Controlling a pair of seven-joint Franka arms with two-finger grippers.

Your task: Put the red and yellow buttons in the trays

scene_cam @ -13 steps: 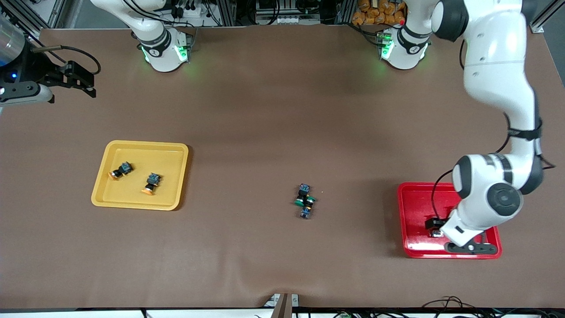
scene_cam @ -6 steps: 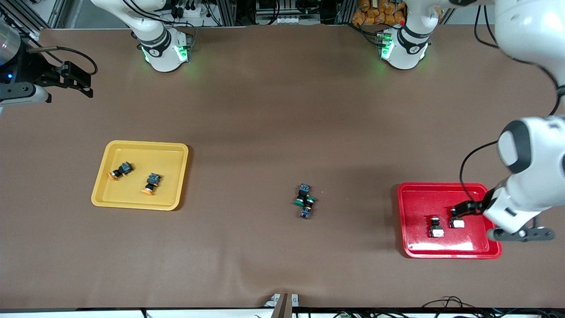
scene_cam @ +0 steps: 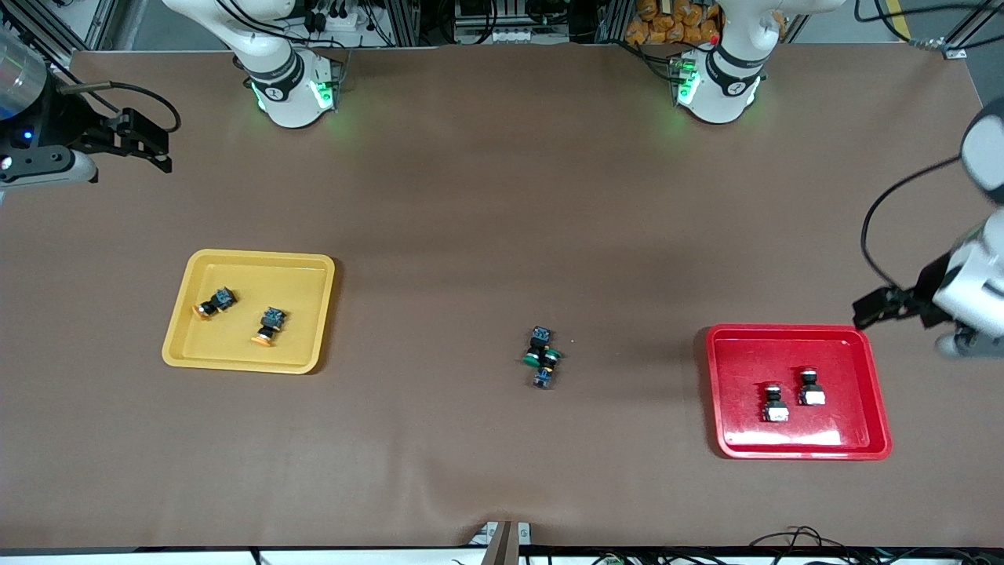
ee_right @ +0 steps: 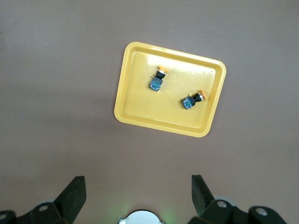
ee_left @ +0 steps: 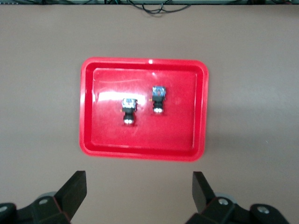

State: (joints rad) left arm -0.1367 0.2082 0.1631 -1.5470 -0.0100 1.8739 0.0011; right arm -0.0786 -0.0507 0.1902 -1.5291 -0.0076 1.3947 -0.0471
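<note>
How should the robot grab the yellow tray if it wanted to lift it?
Pinch the yellow tray by its raised rim, coming straight down over one long edge. The tray lies flat and is too wide to span, so only the thin rim fits between open fingers. Two yellow buttons lie inside, so lift level.

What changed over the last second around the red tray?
The left gripper, open and empty, lifted off the red tray and pulled away toward the left arm's end of the table, uncovering two red buttons lying in it. The right gripper, yellow tray, yellow buttons and green buttons stayed put.
</note>
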